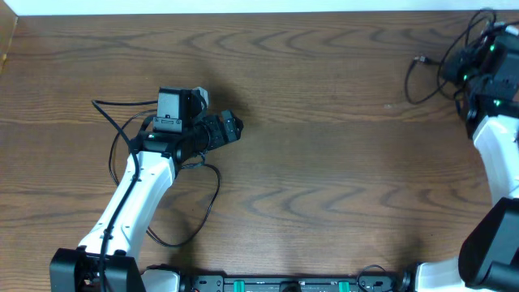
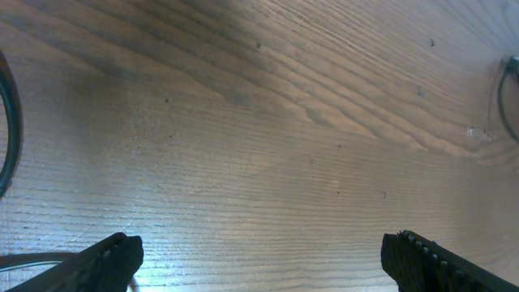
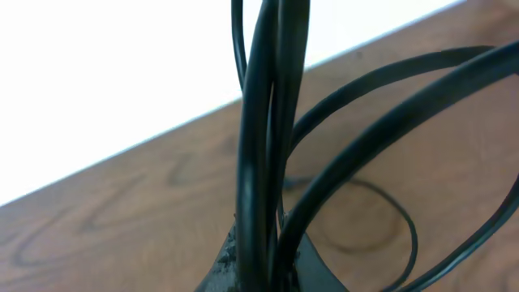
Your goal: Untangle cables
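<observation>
black cables pinched in right tool, left tool spread wide over table, far from them

White arms, black joints

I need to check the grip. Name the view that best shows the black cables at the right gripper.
Right wrist: the black cables fill the frame, strands rising from the shut right gripper. Overhead shows them small in the top right corner, one loop trailing. Left wrist shows at most a dark curve at its edge.
</observation>
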You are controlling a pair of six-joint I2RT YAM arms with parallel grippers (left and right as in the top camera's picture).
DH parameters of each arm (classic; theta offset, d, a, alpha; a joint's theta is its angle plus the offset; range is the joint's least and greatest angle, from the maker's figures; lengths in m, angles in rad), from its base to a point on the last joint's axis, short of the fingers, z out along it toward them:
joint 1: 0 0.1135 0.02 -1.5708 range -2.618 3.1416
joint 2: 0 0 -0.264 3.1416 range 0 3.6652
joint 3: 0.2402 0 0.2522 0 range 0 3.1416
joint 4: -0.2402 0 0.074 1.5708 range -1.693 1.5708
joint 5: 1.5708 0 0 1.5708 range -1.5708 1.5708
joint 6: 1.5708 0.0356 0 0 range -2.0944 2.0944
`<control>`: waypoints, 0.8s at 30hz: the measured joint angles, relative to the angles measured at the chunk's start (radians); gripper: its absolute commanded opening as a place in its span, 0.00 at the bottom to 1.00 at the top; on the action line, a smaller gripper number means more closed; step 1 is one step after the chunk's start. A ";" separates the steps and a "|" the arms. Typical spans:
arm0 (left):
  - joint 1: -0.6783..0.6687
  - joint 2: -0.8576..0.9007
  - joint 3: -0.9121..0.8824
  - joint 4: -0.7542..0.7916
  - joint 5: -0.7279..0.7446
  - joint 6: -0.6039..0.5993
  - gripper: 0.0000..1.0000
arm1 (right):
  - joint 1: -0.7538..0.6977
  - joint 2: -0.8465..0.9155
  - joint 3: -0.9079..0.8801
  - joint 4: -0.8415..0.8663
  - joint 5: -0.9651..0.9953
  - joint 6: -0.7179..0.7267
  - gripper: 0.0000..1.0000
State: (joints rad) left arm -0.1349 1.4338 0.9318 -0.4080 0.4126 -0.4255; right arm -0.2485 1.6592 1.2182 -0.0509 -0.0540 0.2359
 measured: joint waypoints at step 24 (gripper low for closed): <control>0.000 0.000 0.000 0.000 0.000 0.000 0.98 | -0.026 0.404 0.142 -0.018 -0.085 -0.069 0.79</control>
State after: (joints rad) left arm -0.1349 1.4338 0.9318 -0.4080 0.4126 -0.4255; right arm -0.2741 2.0636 1.3602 -0.0685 -0.1390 0.1673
